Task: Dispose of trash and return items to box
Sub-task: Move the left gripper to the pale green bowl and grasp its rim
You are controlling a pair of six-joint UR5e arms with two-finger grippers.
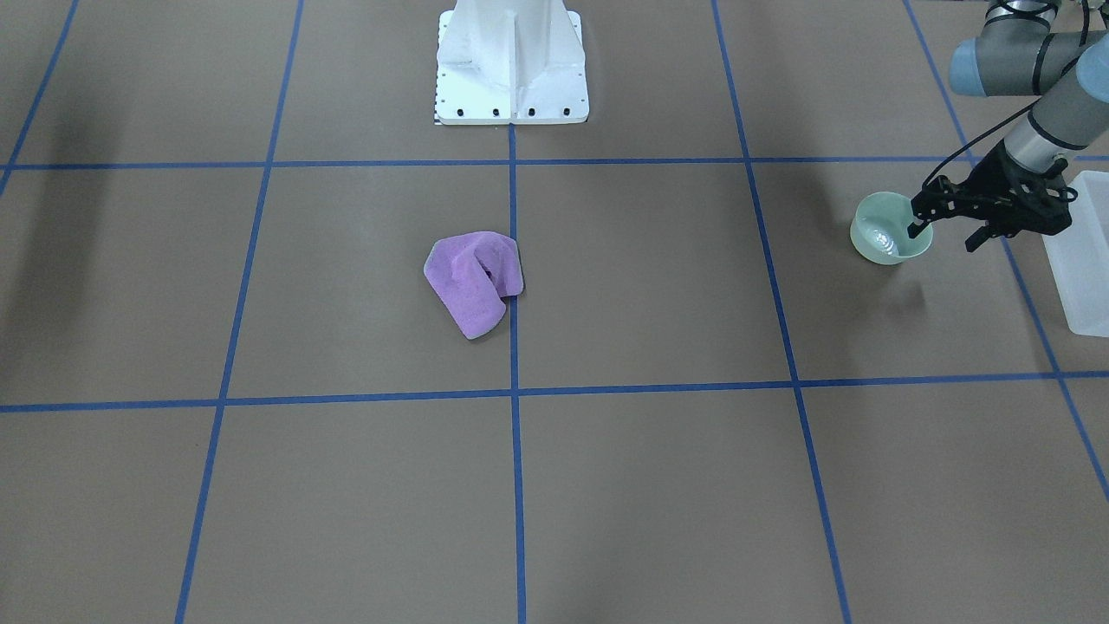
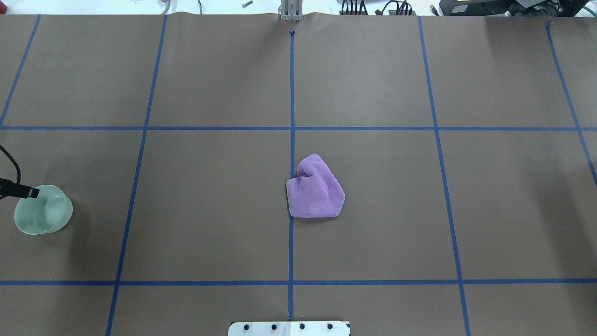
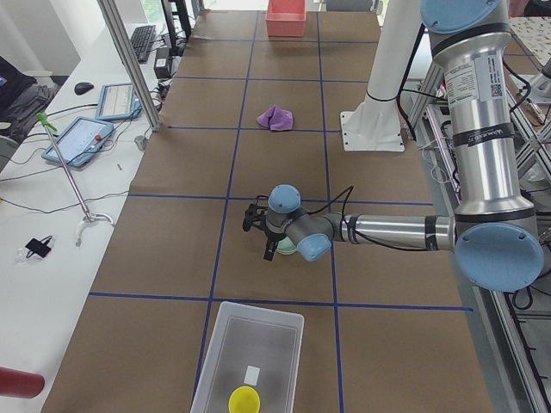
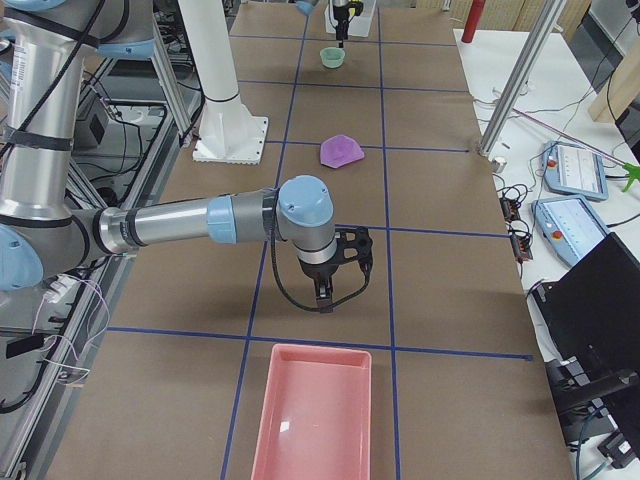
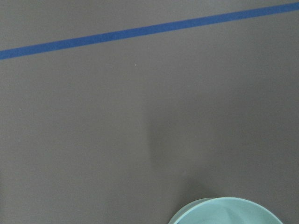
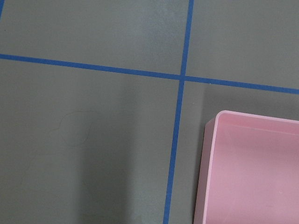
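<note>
The pale mint-green bowl (image 1: 884, 234) stands on the brown table at the robot's far left; it also shows in the overhead view (image 2: 43, 210) and at the bottom of the left wrist view (image 5: 229, 213). My left gripper (image 1: 944, 237) is open and straddles the bowl's rim, with one finger inside and one outside. The yellow cup (image 3: 244, 399) lies inside the frosted white tub (image 3: 225, 344), which stands just beyond the bowl (image 1: 1083, 260). My right gripper (image 4: 325, 295) hangs over bare table near a pink tray; I cannot tell whether it is open or shut.
A crumpled purple cloth (image 1: 475, 282) lies at the table's middle, on the centre tape line (image 2: 315, 189). A pink tray (image 4: 315, 420) stands at the robot's right end (image 6: 252, 172). The white robot base (image 1: 511, 61) stands at the near edge.
</note>
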